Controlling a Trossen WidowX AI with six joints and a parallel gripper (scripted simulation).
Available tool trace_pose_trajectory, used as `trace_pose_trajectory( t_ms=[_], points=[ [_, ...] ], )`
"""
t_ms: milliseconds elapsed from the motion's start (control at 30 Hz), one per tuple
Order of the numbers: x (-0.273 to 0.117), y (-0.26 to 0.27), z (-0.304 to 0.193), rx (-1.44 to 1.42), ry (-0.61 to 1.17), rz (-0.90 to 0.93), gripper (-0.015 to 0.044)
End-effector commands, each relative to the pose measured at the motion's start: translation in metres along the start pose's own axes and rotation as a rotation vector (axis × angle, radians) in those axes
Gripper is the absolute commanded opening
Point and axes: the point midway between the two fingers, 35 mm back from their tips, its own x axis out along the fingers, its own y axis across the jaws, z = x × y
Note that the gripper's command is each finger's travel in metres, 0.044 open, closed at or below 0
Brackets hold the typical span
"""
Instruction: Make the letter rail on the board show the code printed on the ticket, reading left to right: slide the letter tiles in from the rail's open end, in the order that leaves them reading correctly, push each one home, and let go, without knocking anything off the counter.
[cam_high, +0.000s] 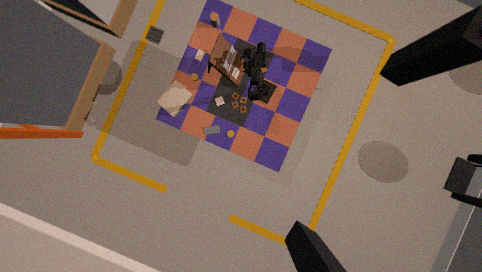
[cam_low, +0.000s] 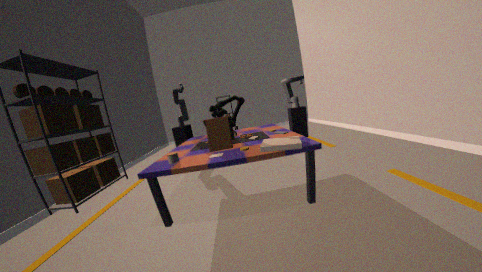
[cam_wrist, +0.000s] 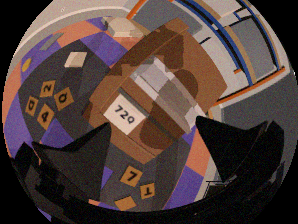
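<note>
On checkered counter, top view: brown board (cam_high: 219, 54) (cam_low: 218, 134) (cam_wrist: 205, 75) beside arm. Exterior view: board upright, tile details too small. Wrist view: ticket (cam_wrist: 124, 114) reads 72Q; gripper (cam_wrist: 154, 123) wide, empty; tile 7 (cam_wrist: 131, 176) lies before board, probably light, stiff, best gripped by opposite edges.

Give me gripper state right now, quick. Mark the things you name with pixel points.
Black parallel-jaw gripper (cam_high: 254, 96) (cam_wrist: 154, 123): open, nothing between the fingers.
</note>
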Motion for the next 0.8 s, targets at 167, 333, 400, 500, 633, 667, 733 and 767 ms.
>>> trace_pose_trajectory(
  t_ms=[167,333,400,500,633,667,733,767],
  points=[
    [-0.0415,-0.0192,0.051,-0.774,-0.006,0.145,0.044],
    [-0.0415,-0.0192,0.051,-0.774,-0.006,0.145,0.044],
    [-0.0415,-0.0192,0.051,-0.774,-0.006,0.145,0.044],
    [-0.0415,-0.0192,0.051,-0.774,-0.006,0.145,0.044],
    [-0.0415,-0.0192,0.051,-0.774,-0.006,0.145,0.044],
    [-0.0415,-0.0192,0.051,-0.774,-0.006,0.145,0.044],
    [-0.0415,-0.0192,0.051,-0.774,-0.006,0.145,0.044],
    [-0.0415,-0.0192,0.051,-0.774,-0.006,0.145,0.044]
  ],
)
